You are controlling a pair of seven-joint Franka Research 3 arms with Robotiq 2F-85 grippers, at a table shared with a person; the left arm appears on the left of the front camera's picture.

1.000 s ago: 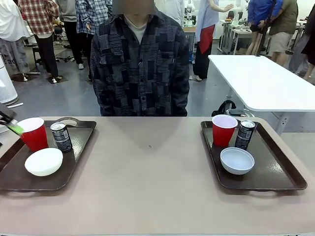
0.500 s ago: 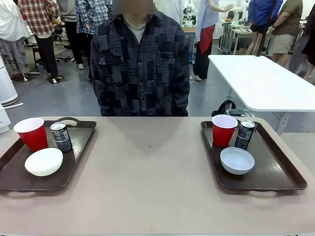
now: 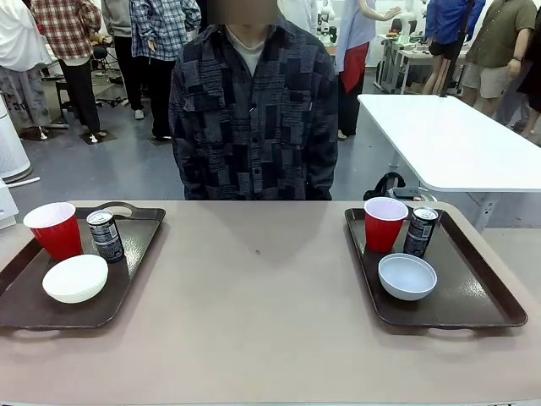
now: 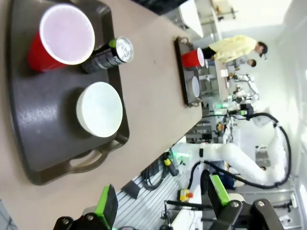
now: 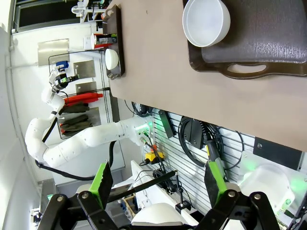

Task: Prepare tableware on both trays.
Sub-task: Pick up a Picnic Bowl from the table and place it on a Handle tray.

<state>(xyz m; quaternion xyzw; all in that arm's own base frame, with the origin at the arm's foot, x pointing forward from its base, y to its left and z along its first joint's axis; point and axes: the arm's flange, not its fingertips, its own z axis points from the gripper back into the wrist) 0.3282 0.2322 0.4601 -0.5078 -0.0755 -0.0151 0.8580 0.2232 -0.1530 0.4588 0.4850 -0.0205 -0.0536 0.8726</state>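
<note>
both trays [image 3: 139, 254] beyond open hands [image 4: 163, 203]

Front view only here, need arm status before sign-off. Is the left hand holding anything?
Observer: No. The left hand is open and empty, its green pads wide apart.
Operator: And the right hand?
Observer: The right hand is open and empty too.
Operator: What is its wrist camera facing?
Observer: The small round white bowl on the right dark brown rectangular plastic tray, with the hand clear of both.
</note>
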